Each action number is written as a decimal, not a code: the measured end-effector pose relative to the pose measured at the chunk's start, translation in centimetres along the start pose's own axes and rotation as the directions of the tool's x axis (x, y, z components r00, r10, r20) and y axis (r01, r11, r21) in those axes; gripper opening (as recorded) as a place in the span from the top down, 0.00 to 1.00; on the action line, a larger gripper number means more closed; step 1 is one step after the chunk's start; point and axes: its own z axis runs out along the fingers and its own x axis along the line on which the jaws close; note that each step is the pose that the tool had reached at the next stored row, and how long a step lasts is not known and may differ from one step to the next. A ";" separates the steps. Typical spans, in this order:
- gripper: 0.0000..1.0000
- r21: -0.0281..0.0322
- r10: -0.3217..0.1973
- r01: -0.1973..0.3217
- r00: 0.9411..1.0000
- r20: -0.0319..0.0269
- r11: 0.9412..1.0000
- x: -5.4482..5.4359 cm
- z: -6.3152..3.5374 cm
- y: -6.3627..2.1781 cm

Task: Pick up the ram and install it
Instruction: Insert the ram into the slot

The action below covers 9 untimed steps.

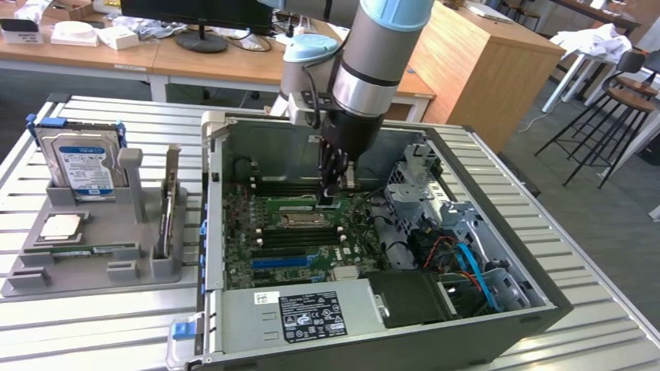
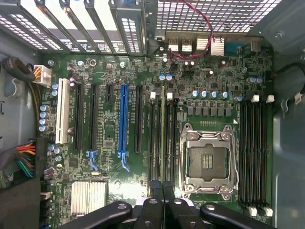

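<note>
spare green stick (image 1: 88, 249): lies in gray tray (image 1: 31, 282), well away from the fingers, toward the exterior view's left
gripper (image 1: 329, 198): fingers squeezed tight on the ram
ram (image 2: 163, 129): pinched between the fingers, over black slots (image 2: 153, 138)
socket (image 2: 208, 160): just beside the fingers

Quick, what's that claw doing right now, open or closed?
Gripper: closed, gripping the ram at the memory slots.
</note>
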 end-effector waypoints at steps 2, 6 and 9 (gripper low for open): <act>0.89 0.000 0.000 0.000 1.000 0.000 1.000 0.0 0.00 0.00; 0.89 0.000 0.000 0.000 1.000 0.000 1.000 0.0 0.01 -0.01; 0.89 0.000 0.000 0.000 1.000 0.000 1.000 0.6 0.01 -0.01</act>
